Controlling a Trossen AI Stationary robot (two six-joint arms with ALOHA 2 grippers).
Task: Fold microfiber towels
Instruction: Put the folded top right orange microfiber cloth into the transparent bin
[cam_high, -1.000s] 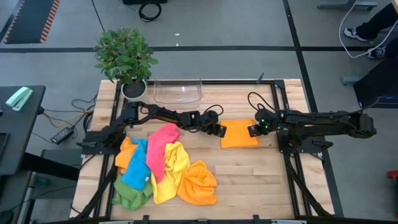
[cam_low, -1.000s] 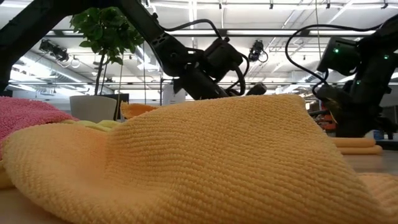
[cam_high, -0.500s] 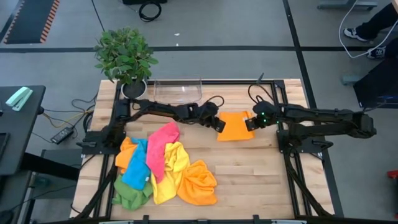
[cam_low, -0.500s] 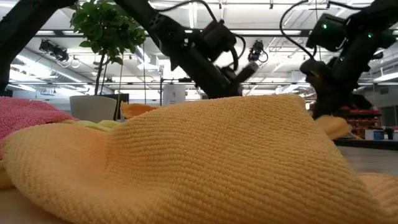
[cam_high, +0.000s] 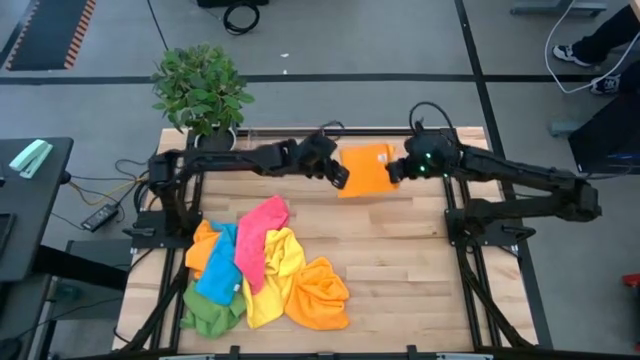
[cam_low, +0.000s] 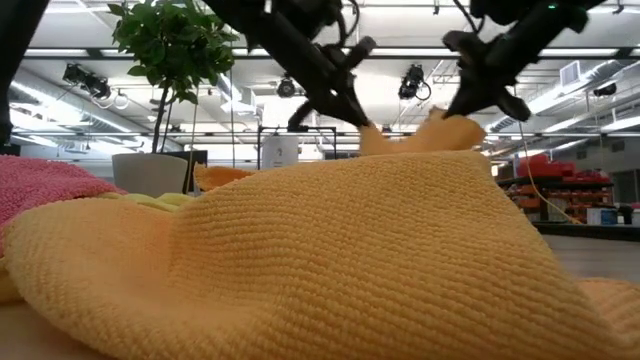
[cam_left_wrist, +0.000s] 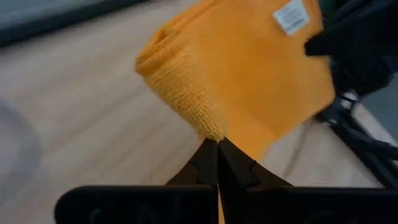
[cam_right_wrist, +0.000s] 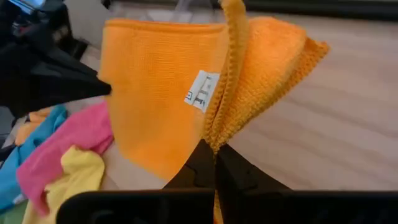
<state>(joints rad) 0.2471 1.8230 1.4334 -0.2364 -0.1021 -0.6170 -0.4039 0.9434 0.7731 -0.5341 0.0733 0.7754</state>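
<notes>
Holding a folded orange towel (cam_high: 364, 170) in the air between both arms, above the far part of the wooden table (cam_high: 400, 270), to the right of the clear plastic tray (cam_high: 262, 137). Left gripper (cam_high: 338, 178) clenched on one edge of the folded cloth, right gripper (cam_high: 393, 172) clenched on the opposite edge, so that the layers stay together and hang as one flat packet with the white label (cam_right_wrist: 200, 91) outside. Probably lifted this way to carry the finished fold to a place of deposit, perhaps the tray, though not certain from here.

Lying near the front left of the table, well apart from the lifted one: the heap of unfolded towels (cam_high: 262, 270), pink, yellow, blue, green and orange mixed. Bare wood between heap and grippers, also to the right of the heap, enough for lowering and spreading. Standing at the far left corner, beside the tray: potted plant (cam_high: 201, 90), close to the left arm's path. Metal frame rails (cam_high: 462, 240) bounding the right side.
</notes>
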